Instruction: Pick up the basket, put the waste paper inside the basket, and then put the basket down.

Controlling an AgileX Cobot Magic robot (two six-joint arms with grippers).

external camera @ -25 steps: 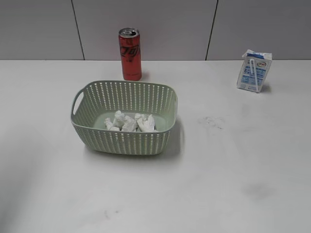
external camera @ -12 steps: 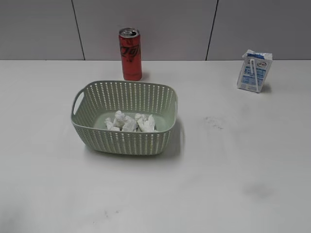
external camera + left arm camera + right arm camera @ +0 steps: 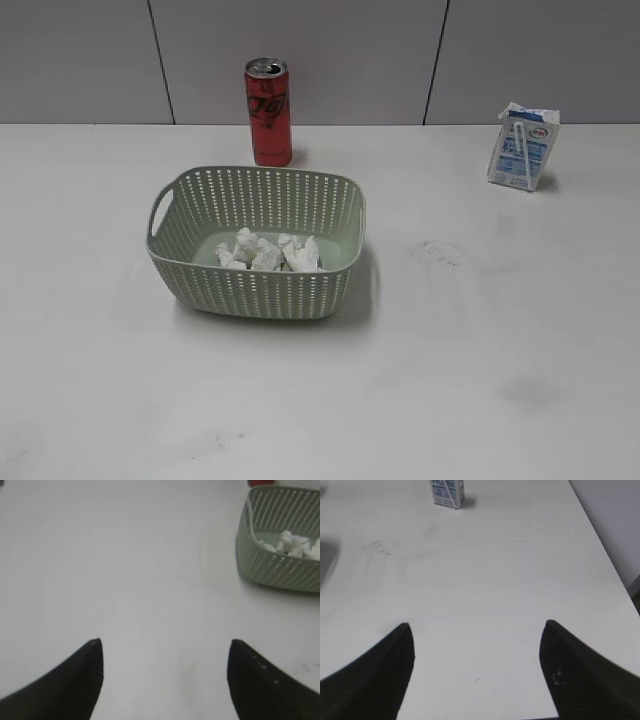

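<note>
The basket (image 3: 256, 242) sits left of the table's (image 3: 480, 380) centre, holding the waste paper (image 3: 268, 252). The left gripper (image 3: 165, 652) and right gripper (image 3: 476, 637) both gape wide, empty.

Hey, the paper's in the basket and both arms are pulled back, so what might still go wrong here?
1. The paper wads lie loose in the open-topped basket; a bump might spill them.
2. The can stands upright just behind the basket, so an arm reaching in there might tip it.
3. The left gripper is open nearest the basket and could clip its wall.
</note>
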